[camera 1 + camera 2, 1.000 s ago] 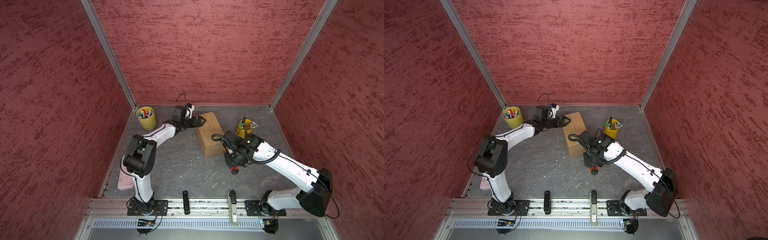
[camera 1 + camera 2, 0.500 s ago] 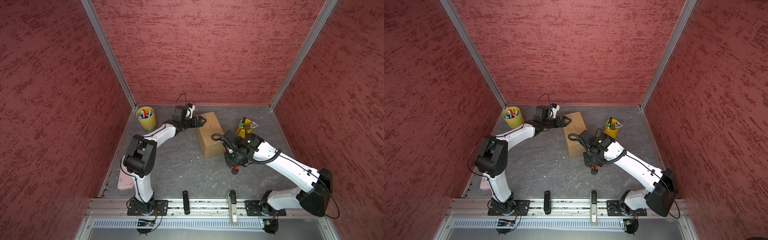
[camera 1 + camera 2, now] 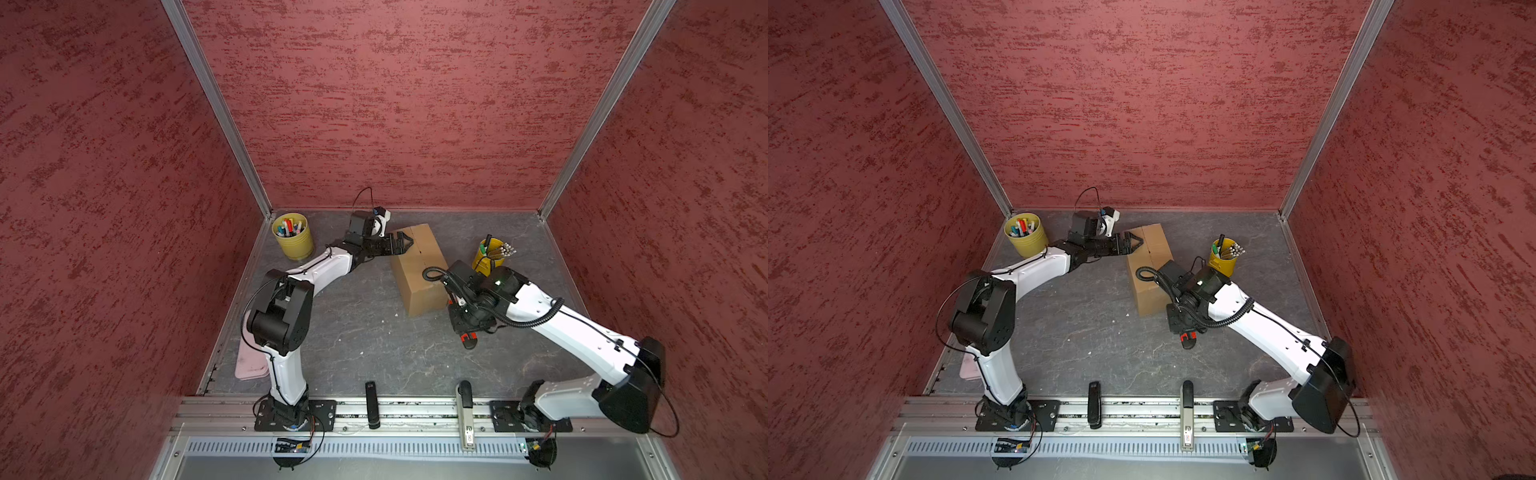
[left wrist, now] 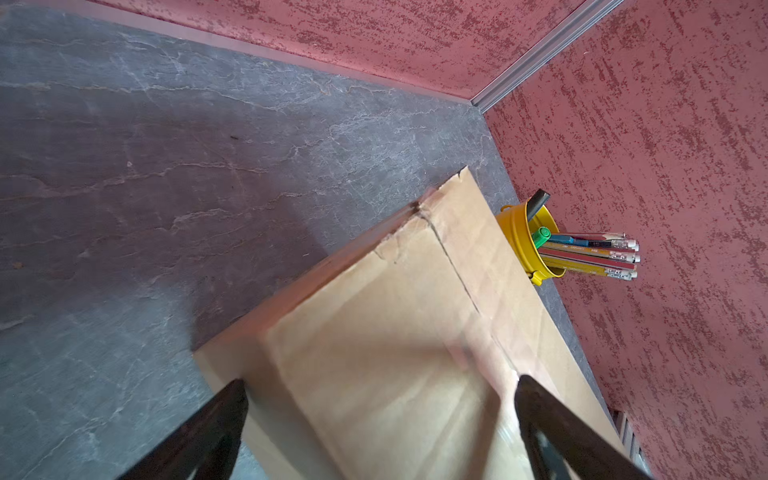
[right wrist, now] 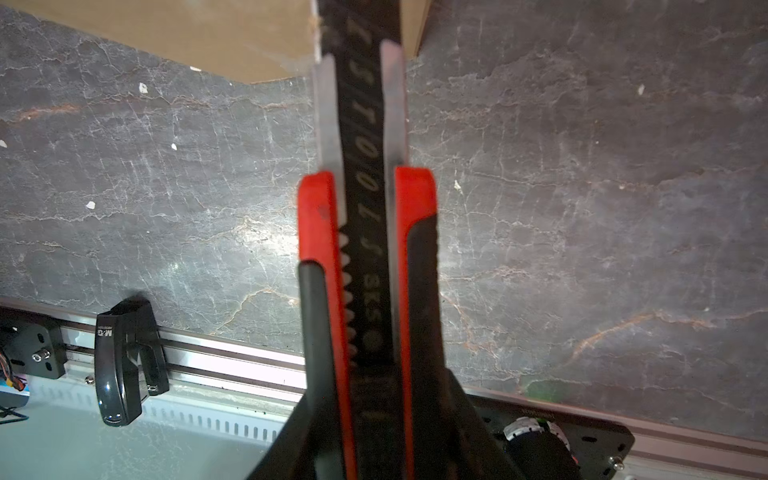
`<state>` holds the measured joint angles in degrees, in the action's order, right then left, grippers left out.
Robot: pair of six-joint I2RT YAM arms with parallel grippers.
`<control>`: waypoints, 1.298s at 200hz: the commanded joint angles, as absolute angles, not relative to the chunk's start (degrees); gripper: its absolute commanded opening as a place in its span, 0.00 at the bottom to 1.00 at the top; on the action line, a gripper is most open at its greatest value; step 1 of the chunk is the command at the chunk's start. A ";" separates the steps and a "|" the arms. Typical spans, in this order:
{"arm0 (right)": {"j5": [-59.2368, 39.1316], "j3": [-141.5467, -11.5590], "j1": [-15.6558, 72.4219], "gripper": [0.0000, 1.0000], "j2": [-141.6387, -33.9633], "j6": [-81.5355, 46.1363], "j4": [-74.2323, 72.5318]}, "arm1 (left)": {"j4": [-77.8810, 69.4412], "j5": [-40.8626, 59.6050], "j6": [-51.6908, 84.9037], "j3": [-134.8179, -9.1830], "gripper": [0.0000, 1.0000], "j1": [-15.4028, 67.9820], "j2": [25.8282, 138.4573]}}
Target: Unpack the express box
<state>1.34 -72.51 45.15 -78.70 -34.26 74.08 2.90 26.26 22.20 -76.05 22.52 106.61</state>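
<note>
Your express box (image 3: 419, 266) sits closed on the grey table (image 3: 357, 353). Your left gripper (image 3: 405, 241) hangs spread wide over its far end. Your right gripper (image 5: 370, 332) clamps a red-and-black utility knife (image 5: 365, 208), which points at the box's near corner. A yellow pencil cup (image 3: 488, 257) stands just beyond that gripper.

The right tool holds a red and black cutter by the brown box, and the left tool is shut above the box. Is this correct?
Not quite. The left tool is open, not shut: the left wrist view shows its fingers wide apart above the express box. The right tool does hold the red and black cutter by the box.
</note>
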 commanded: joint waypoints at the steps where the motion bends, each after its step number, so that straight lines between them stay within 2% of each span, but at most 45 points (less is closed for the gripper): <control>1: 2.28 -74.44 44.90 0.00 -77.61 -35.06 75.15 | 1.52 26.41 21.98 -76.29 1.00 22.94 107.31; 259: 2.92 -74.85 44.82 0.00 -77.38 -35.07 74.89 | 1.41 26.42 22.07 -76.71 1.00 23.21 107.58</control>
